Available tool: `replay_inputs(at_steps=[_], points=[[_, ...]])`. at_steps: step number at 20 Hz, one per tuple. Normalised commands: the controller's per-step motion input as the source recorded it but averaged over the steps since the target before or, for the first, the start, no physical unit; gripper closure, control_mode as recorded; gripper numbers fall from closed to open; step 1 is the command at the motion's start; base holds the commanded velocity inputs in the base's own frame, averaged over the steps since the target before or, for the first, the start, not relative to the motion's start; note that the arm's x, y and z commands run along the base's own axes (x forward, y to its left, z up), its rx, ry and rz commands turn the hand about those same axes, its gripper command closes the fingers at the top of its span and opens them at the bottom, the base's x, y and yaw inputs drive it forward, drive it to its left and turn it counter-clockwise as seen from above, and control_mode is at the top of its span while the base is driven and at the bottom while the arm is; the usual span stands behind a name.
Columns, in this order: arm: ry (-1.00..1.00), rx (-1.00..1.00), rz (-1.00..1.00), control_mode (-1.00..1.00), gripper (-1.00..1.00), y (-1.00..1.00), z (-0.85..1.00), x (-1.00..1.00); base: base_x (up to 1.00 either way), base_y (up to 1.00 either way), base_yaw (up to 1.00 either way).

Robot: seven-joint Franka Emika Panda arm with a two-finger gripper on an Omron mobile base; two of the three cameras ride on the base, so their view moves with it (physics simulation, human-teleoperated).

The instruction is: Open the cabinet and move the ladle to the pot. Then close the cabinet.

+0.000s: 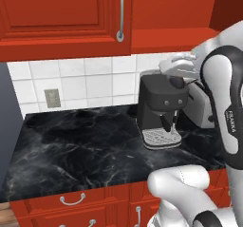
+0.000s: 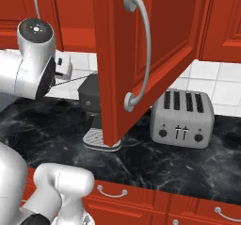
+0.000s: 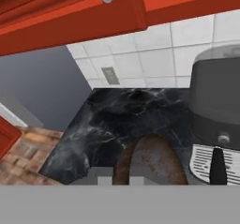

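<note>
The red cabinet (image 2: pixel 174 40) has one door swung open toward me, its silver bar handle (image 2: pixel 142 45) in front. The neighbouring door (image 1: pixel 52 7) is closed. My gripper (image 1: pixel 176 69) hangs under the cabinet's bottom edge (image 3: pixel 70 17), just above the coffee machine. In the hand view the gripper (image 3: pixel 121 178) is shut on the ladle (image 3: pixel 150 157), which appears as a curved, brown-mottled piece right at the fingertips. The pot is out of view.
A black coffee machine (image 1: pixel 161 105) stands on the black marble counter (image 1: pixel 80 145), with a silver toaster (image 2: pixel 182 118) to its right. A wall outlet (image 1: pixel 52 98) sits in the white tiles. Low red drawers (image 1: pixel 71 207) run below the counter edge.
</note>
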Motion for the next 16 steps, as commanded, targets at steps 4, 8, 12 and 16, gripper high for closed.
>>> replay_inputs(at_steps=[4, 8, 12, 16], points=[[0.00, -0.22, -0.04, -1.00, 1.00, 0.06, -0.09, -0.64, 0.00, 0.00, 0.00], [0.00, -0.20, -0.01, -1.00, 1.00, 0.05, -0.23, -0.32, 0.00, 0.00, 0.00], [0.00, -0.18, 0.00, -1.00, 1.00, 0.03, -0.26, -0.11, 0.00, 0.00, 0.00], [0.00, -0.13, 0.00, -1.00, 1.00, 0.00, -0.19, -0.01, 0.00, 0.00, 0.00]])
